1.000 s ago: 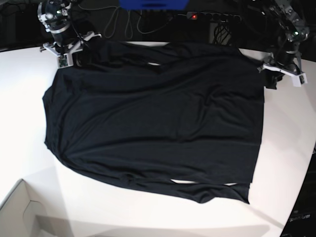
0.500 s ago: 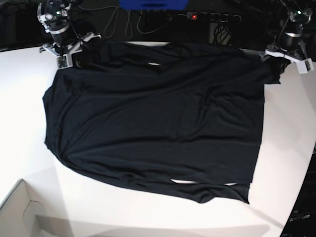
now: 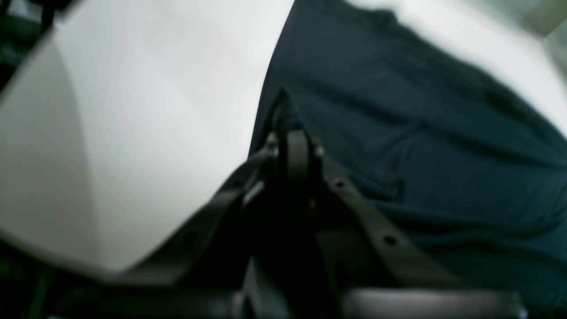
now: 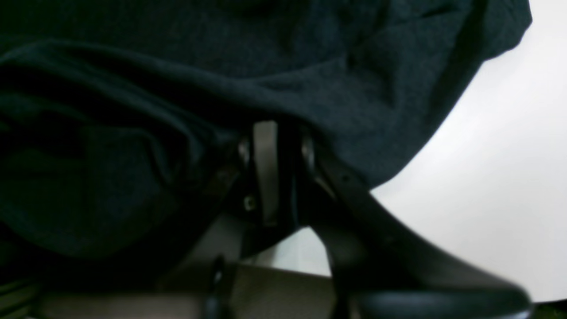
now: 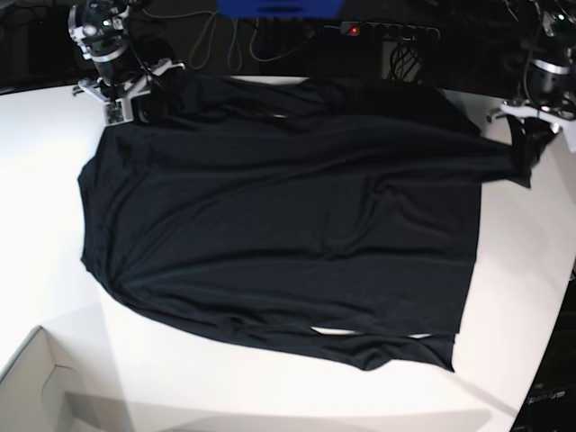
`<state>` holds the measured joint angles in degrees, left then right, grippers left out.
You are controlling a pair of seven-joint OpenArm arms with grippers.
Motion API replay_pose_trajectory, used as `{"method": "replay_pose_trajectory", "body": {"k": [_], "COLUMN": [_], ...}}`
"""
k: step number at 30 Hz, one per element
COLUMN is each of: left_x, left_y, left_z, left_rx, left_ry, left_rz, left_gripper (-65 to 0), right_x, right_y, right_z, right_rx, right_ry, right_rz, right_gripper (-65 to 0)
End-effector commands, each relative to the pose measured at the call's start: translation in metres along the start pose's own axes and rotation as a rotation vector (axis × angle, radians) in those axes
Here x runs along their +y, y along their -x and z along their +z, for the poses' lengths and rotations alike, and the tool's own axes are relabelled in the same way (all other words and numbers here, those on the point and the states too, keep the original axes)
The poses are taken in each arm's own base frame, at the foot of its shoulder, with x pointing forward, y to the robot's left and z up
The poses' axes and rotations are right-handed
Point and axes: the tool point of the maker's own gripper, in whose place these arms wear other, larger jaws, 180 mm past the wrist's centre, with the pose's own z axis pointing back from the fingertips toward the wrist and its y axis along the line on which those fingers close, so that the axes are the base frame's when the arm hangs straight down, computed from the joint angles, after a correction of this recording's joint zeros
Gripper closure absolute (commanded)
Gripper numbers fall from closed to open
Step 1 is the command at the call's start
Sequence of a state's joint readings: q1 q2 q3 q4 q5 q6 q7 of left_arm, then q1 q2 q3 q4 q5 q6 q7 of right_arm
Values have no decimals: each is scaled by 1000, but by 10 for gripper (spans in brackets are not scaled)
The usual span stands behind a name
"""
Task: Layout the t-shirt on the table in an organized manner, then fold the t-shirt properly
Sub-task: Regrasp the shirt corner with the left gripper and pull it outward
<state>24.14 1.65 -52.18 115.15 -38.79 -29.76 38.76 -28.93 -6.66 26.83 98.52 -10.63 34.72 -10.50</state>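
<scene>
1. Black soft-fabric t-shirt (image 5: 279,225) lies spread across the large smooth white desk (image 5: 54,180), covering most of its middle, with wrinkles running across the cloth.
2. Compared with a second ago, the shirt's corner on the base view's right has been drawn outward into a point, and the cloth there looks tauter.
3. Left end effector (image 5: 526,144) has moved outward towards the desk's edge and is now clenched on that corner of the t-shirt; its wrist view shows the fabric pinched between the fingertips (image 3: 283,116).
4. Right end effector (image 5: 135,106) has not moved, at the shirt's opposite far corner, its fingers closed on a fold of the cloth (image 4: 274,128).
5. Pale cardboard box corner (image 5: 36,387) sits unchanged at the near left.
</scene>
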Motion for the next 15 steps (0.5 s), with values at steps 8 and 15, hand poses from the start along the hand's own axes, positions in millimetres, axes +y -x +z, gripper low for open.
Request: {"method": "replay_pose_trajectory", "body": {"k": [8,15], "left_x": [3,18], "left_y": [-44,-45], "left_z": [-16,-43], "left_rx": [-105,-102], "left_ry": [24,-10], "left_rz": [-65,-65], "left_gripper": [-2,-2], "right_x": [-6,-5], "right_y": [-9,-9], "right_z": [4,4], "right_rx": [-35,-36], "right_ry": [1,1], "right_rz": [17,15], "right_gripper": [-85,-85]}}
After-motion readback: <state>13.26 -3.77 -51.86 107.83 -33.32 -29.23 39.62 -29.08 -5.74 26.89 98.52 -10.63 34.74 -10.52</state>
